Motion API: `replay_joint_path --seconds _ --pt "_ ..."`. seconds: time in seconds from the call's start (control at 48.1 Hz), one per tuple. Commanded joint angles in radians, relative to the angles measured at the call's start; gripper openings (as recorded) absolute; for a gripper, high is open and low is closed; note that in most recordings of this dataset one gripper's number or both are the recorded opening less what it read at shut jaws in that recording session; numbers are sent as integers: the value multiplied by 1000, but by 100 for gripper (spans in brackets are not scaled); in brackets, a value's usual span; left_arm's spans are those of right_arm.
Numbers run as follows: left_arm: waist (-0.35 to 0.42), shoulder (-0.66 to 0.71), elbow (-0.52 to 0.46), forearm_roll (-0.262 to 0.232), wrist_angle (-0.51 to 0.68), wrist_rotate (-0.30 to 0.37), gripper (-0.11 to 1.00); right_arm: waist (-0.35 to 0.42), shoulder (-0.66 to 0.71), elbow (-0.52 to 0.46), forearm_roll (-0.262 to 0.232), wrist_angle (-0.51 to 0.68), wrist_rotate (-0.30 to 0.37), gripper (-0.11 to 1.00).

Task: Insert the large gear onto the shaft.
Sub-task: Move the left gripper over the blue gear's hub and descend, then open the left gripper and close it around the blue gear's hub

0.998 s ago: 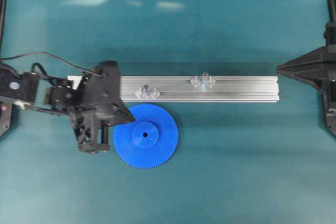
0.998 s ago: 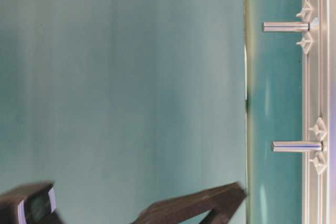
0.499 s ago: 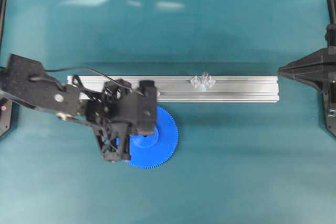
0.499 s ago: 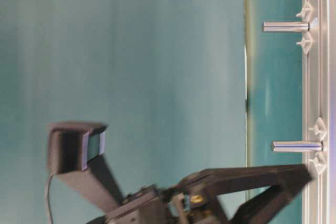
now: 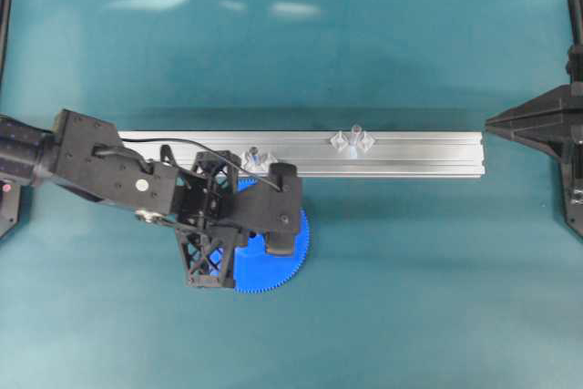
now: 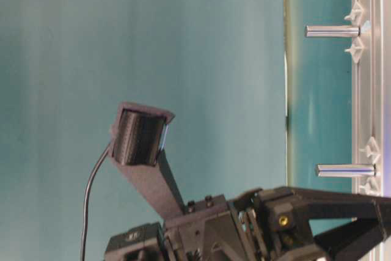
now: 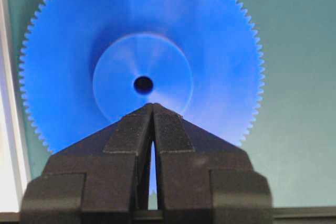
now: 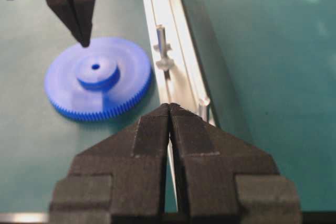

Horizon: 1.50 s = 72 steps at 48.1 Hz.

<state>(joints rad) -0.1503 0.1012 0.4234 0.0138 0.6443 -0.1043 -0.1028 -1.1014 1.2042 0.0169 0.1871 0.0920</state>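
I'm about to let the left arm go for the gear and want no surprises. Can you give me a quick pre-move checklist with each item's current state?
1. large gear lying flat on the mat, hub up: ok.
2. Centre hole unobstructed: ok.
3. left gripper open enough to grasp: not ok, jaws shut, tips over the hub's near edge.
4. Left tips clear of the hub: cannot tell, very close.
5. shaft upright and bare on the rail: ok.
6. right gripper out of the way: ok, shut, hovering at the rail's far end.

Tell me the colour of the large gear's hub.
Bright blue, same as the rest of the large gear; clearest in the left wrist view.
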Motion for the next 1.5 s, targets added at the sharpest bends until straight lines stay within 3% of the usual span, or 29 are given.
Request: replay_joint_path --seconds 0.0,1.248,1.476 --pt "-5 -3 -28 0 0 6 1 -3 5 -9 2 -5 11 7" --pt "-5 63 -67 5 6 18 1 -5 -29 3 2 -5 12 7" --pt "-3 61 -61 9 51 20 1 -5 -31 3 2 -5 12 8"
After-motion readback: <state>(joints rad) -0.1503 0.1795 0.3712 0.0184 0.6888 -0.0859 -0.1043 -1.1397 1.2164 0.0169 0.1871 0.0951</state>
